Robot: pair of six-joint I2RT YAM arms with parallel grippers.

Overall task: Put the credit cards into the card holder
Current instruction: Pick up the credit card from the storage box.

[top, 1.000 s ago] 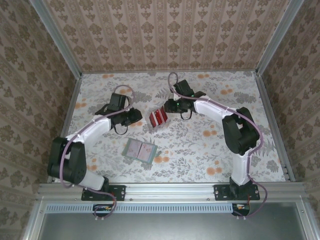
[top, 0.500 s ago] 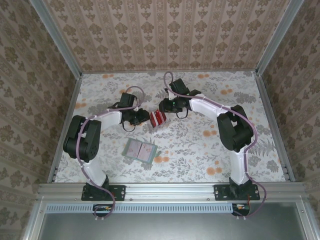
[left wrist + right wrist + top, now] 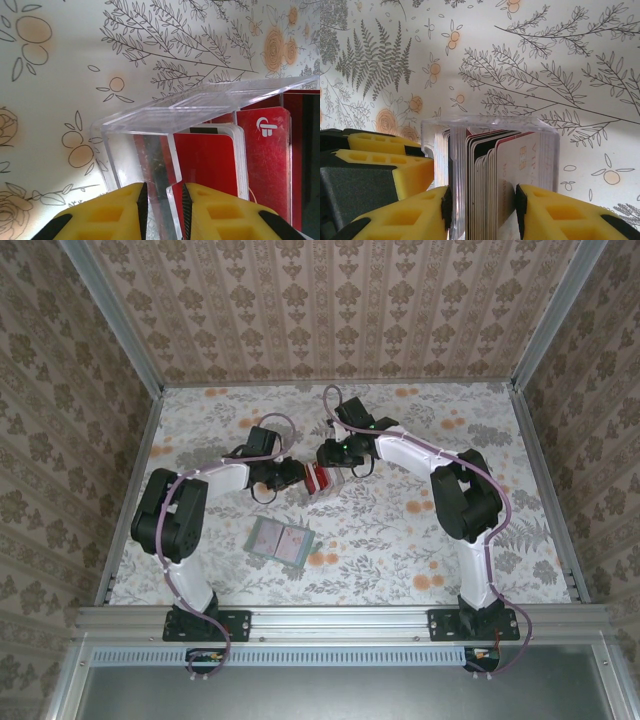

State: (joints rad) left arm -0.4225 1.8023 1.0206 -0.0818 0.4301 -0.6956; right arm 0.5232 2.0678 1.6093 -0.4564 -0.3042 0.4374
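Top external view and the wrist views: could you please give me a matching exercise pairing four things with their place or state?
1 credit cards
2 card holder
3 left fingers
4 right fingers

a part open around one wall of the clear case
b lying open, untouched
c straddling the case, cards between them
d red, packed inside the case

Pairs: 1-d, 2-b, 3-a, 4-c

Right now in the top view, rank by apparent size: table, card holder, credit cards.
1. table
2. card holder, lying open
3. credit cards, standing in a clear case and partly hidden from above, so they may be nearer the holder's size than they look
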